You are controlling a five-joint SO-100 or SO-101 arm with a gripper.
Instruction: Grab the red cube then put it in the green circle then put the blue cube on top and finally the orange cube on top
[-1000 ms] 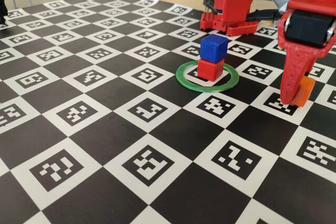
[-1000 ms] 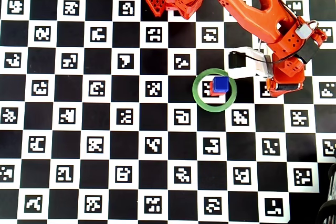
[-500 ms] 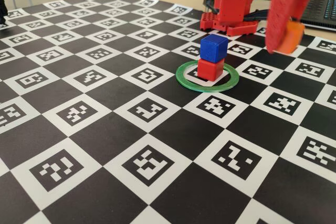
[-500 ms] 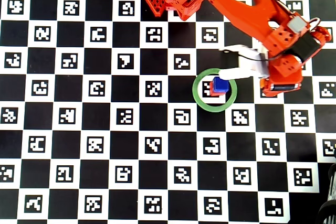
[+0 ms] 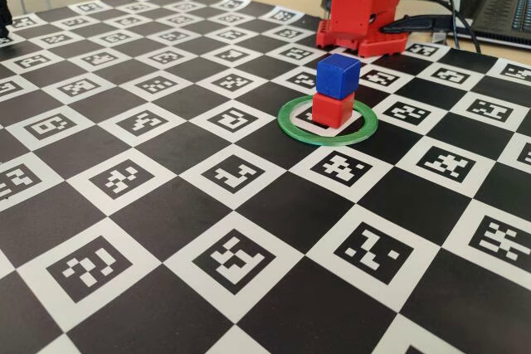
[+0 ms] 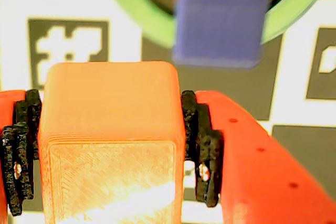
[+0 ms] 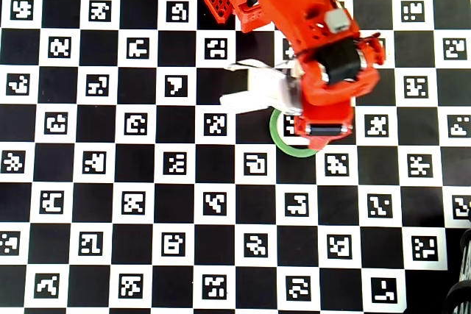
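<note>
Between the gripper's [image 6: 113, 145] black pads [image 6: 202, 145] I see the orange cube [image 6: 110, 145] pinched squarely, faces level, above the blue cube [image 5: 338, 75] stacked on the red cube [image 5: 333, 110] inside the green circle [image 5: 328, 132].

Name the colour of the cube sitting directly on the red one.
Dark blue; the blue cube shows best in the fixed view, atop the red cube.

The fixed view sits low at the board's [image 5: 249, 230] near edge, facing the arm's base [image 5: 365, 14]. The overhead view looks straight down. The wrist view peers closely downward. All three share the green circle [image 5: 328, 133] [image 7: 288, 147] [image 6: 131, 14].
</note>
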